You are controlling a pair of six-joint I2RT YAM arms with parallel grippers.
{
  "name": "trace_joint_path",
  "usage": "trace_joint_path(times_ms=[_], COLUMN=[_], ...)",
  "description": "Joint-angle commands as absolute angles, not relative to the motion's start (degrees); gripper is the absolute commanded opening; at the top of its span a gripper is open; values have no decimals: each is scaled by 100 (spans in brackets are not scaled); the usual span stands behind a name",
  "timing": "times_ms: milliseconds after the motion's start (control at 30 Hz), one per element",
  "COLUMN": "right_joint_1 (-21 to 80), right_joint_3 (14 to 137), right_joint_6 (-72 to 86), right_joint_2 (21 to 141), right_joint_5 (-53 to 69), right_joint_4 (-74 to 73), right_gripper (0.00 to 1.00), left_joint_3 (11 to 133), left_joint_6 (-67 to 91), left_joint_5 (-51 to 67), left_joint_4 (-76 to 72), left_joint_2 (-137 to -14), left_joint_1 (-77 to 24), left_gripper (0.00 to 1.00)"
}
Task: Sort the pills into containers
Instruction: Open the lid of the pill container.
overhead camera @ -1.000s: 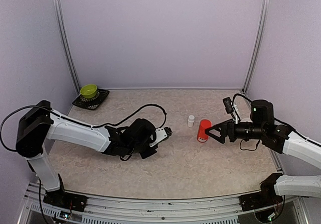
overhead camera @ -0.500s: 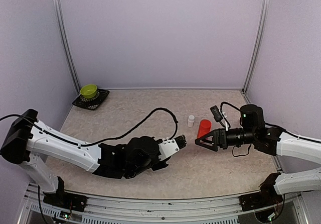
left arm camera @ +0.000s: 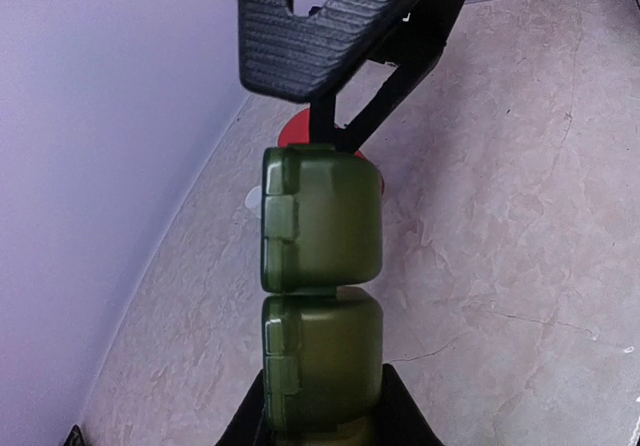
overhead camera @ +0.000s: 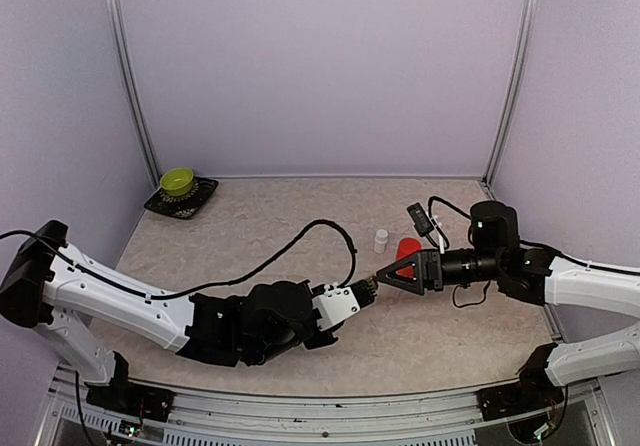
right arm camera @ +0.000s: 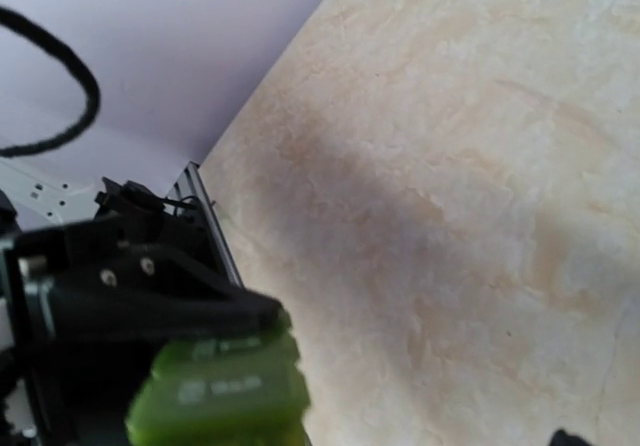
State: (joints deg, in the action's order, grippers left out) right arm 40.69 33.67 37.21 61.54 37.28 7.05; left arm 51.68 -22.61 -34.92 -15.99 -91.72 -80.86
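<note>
The left gripper (overhead camera: 366, 286) reaches out over the table (overhead camera: 470, 341), a little right of its middle and nearer the near edge than the far one. Its jaws are drawn partway in and clamped on the near end of the containers (left arm camera: 320, 228), a dark green strip that sticks straight out beyond the fingers (left arm camera: 398, 418). In the left wrist view two of its square compartments show, one behind the other, each with its lid down and a small latch on the left side; whatever lies further back is hidden between the fingers. The strip is held up off the table surface. Facing it from the right side is the right gripper (overhead camera: 388, 276), its jaws spread wide with nothing in them. One broad ribbed finger of that gripper hangs just beyond the free end of the strip, and the views do not settle whether the two touch. In the right wrist view the strip is only a blurred green shape at the lower left, in front of the left arm's black body. Behind the right gripper, toward the far edge, stands a red bottle (overhead camera: 407, 246), partly hidden, with a tiny white bottle (overhead camera: 381, 240) just to its left. At the far left corner of the table a green bowl (overhead camera: 177, 179) sits on a dark tray (overhead camera: 205, 192).
</note>
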Motion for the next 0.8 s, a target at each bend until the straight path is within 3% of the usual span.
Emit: trace_joint_path(times_ms=[0,767], right_joint_1=[4212,4614], right_joint_3=[3618,3584], right_joint_6=[3849,3850], right_joint_2=[6209,6449], right_joint_5=[3771,3700], right_joint_4=[854,807], right_gripper=[97,88], left_joint_3=[5286,5405], left_joint_6=[-2290,-2231], left_joint_5=[-3537,-3585], left_joint_4=[-1707,-1655], left_joint_2=[-9170,-9359], left_joint_1=[-8164,-8191], left_gripper=[15,16])
